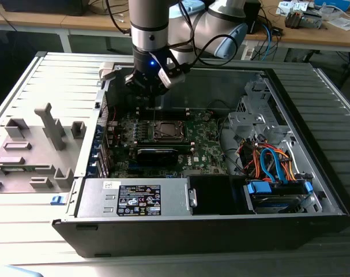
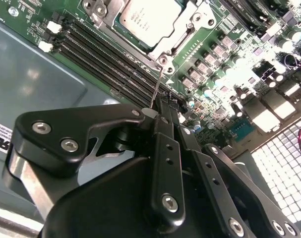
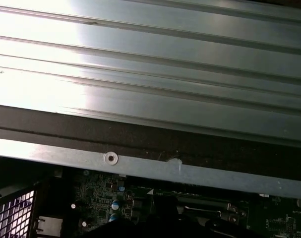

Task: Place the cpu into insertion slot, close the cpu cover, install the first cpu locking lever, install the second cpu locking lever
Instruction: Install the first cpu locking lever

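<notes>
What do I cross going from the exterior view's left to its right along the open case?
Grey plastic fixture blocks → green motherboard with the cpu in the insertion slot, the gripper above it → bundle of orange and blue cables → ribbed metal table.

I see the cpu [image 2: 151, 20] sitting in the insertion slot [image 1: 166, 131] on the green board [image 1: 206, 151], with my gripper [image 1: 153, 105] just behind it.

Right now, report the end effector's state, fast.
End effector: shut on a thin wire lever at the cpu cover; cpu sits beneath it.
</notes>
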Robot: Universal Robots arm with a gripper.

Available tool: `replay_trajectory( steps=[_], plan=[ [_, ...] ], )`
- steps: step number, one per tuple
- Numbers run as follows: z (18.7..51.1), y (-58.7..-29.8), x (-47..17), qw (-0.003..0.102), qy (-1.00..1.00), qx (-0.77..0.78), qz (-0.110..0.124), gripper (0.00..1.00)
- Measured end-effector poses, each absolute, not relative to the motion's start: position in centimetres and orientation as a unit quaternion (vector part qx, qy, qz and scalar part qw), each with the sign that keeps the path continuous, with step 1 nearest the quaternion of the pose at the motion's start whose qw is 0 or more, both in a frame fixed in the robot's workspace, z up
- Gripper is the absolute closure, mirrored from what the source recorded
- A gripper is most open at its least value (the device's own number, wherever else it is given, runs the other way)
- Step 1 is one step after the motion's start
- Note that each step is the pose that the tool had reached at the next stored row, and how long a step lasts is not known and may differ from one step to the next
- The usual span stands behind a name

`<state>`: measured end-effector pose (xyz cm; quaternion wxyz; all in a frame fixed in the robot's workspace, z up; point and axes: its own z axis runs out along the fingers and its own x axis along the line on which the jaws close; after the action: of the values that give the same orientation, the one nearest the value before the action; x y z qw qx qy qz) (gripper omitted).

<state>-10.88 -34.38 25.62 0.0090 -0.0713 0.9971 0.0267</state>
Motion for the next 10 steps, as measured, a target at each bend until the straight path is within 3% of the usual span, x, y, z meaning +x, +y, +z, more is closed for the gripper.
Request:
replay_trajectory(
  steps=[10],
  plan=[
    [25.55, -34.37, -10.5, 0.009, 0.997, -0.071, 0.027, 0.89]
  ],
)
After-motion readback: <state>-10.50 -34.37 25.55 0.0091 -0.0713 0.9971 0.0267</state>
